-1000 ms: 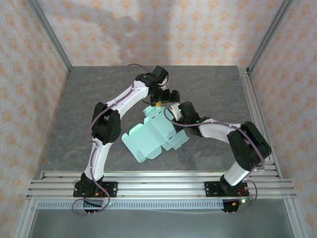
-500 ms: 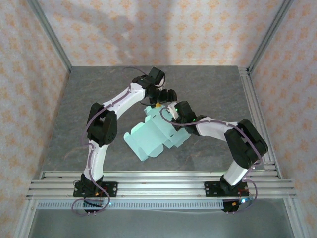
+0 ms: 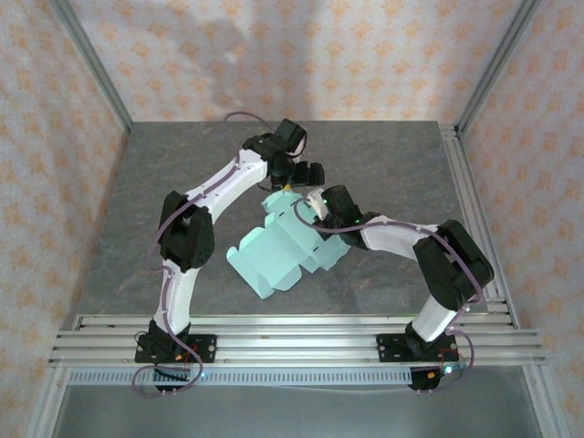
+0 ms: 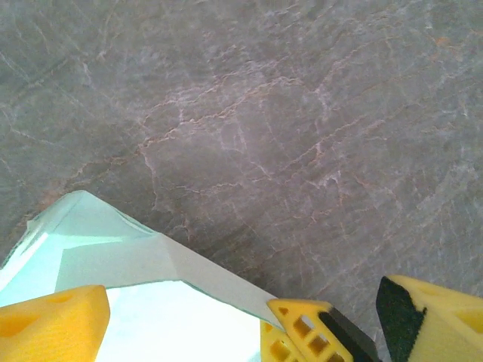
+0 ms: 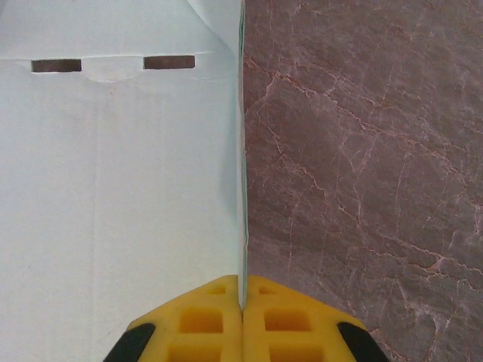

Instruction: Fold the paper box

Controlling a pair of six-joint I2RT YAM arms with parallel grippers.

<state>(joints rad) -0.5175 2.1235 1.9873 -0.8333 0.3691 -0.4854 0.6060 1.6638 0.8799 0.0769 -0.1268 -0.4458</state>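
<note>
While the right end effector (image 5: 242, 292) pinches the paper box (image 3: 278, 251) flap, the left end effector (image 3: 290, 187) hangs spread; creasing likely follows.

The white-and-black left arm (image 3: 224, 181) rises from its base at the worktop's (image 3: 137, 228) near edge and reaches toward the far middle, wrist bent downward. Its yellow-fingered left gripper (image 3: 290, 188) is spread wide. The white-and-black right arm (image 3: 401, 239) stretches low to the left, with its yellow-fingered right gripper (image 5: 242, 302) pinched on the edge of the pale mint card sheet (image 5: 113, 188).
</note>
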